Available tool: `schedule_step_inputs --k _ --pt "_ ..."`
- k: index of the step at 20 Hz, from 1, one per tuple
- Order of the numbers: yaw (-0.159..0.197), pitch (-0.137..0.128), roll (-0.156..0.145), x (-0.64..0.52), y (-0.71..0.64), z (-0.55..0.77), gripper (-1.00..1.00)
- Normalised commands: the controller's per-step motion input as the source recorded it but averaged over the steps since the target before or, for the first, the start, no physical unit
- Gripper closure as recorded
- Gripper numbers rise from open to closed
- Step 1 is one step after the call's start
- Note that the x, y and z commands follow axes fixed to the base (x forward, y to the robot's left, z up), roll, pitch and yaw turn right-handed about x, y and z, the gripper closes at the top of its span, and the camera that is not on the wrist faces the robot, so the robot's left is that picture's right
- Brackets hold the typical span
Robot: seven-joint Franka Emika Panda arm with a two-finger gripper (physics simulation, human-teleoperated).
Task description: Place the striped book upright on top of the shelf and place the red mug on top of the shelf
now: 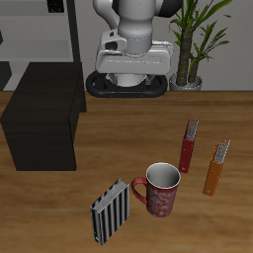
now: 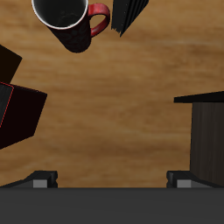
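The thin black-and-grey striped book (image 1: 111, 211) stands just beside the speckled dark-red mug (image 1: 159, 190); the low matte-black shelf (image 1: 43, 126) sits well apart. The gripper is spread.

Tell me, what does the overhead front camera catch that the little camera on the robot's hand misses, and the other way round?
Only the exterior view shows the robot arm, a potted plant, a tall open shelving unit, and the spines of the red book and orange book.

Only the wrist view shows the gripper's fingertips, set wide apart and empty.

Both show the red mug, the striped book beside it, and the wooden table.
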Motion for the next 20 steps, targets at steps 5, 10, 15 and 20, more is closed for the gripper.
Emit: schedule_step_inputs --k 5,10,15,20 --pt "0.034 -0.005 -0.004 0.29 -0.06 0.10 -1.00" --pt "0.000 0.009 -0.034 0.44 -0.22 0.07 -1.00" --pt "0.067 -0.028 0.035 0.40 -0.03 0.01 -1.00" --pt "0.002 -0.007 0.052 0.31 -0.08 0.04 -1.00"
